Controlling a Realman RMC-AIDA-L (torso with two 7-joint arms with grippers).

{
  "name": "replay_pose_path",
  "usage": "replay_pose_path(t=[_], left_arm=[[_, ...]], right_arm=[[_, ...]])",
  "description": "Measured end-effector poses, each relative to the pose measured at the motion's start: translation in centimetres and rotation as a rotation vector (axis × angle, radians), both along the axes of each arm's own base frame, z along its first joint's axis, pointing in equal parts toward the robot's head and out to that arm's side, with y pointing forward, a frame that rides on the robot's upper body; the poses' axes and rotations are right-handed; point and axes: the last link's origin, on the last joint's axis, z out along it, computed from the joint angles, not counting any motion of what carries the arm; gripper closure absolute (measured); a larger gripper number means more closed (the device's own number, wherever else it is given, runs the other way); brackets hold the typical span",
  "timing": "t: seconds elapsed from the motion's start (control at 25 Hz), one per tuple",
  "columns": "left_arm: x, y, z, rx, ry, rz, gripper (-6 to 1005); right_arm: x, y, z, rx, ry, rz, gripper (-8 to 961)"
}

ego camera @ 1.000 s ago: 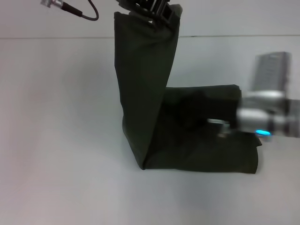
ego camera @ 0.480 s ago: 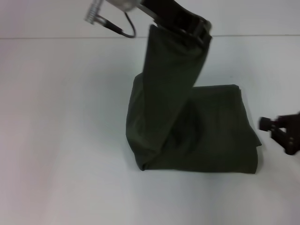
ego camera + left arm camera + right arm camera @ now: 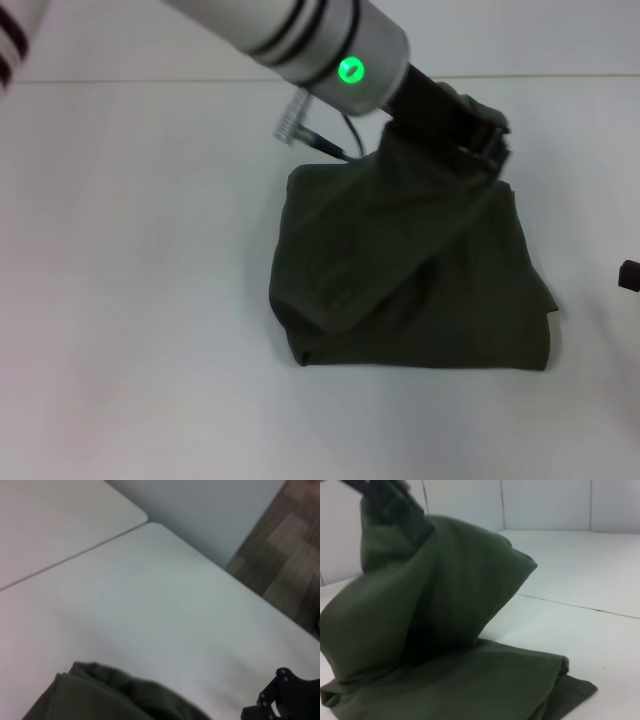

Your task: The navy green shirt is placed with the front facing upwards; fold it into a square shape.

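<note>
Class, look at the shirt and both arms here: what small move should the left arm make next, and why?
Probably lower and release. The left pincer holds the navy green shirt by a raised flap above its far right corner, over the folded layers. The right pincer waits at the table's right edge.

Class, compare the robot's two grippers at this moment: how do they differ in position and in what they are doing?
The left gripper sits over the dark olive-green shirt, jaws shut on a raised fold; the right gripper sits off the cloth at the table's right edge, holding nothing visible. Left shows fully, right barely. Both are black.
</note>
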Motion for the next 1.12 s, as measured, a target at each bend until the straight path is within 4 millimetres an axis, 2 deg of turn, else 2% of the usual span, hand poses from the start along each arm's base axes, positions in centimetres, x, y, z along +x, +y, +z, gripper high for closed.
replay_pose_path(t=[0.16, 0.4, 0.52, 0.6, 0.68, 0.96, 1.0, 1.04, 1.12], left_arm=[[0.3, -0.9, -1.3, -0.014, -0.064, 0.013, 803], [0.8, -1.7, -1.3, -0.066, -0.093, 0.035, 753], [0.4, -1.8, -0.9, -0.060, -0.099, 0.043, 522], [-0.1, -1.7, -0.5, -0.043, -0.108, 0.043, 479], [-0.8, -1.6, -0.1, -0.015, -0.116, 0.036, 435], [-6.0, -0.9, 1.0, 0.095, -0.132, -0.007, 283], [-6.6, -0.9, 1.0, 0.102, -0.129, -0.013, 240], [-8.3, -1.2, 1.1, 0.117, -0.124, -0.030, 197], [-9.1, -1.4, 1.2, 0.124, -0.127, -0.042, 112]], right_arm=[[0.2, -0.1, 0.2, -0.005, -0.005, -0.008, 858], [0.4, 0.0, 0.8, -0.003, -0.017, -0.008, 852], [0.4, 0.0, 1.1, -0.002, -0.019, -0.005, 849], [0.4, 0.0, 1.3, -0.005, -0.017, 0.002, 847], [0.3, -0.1, 1.8, -0.004, -0.016, 0.014, 845], [-1.5, 0.2, 3.7, -0.047, -0.023, 0.064, 837], [-2.2, 0.5, 4.1, -0.079, -0.036, 0.073, 836], [-2.2, 0.5, 4.1, -0.079, -0.036, 0.073, 835], [-3.0, 0.9, 4.4, -0.112, -0.055, 0.075, 833]])
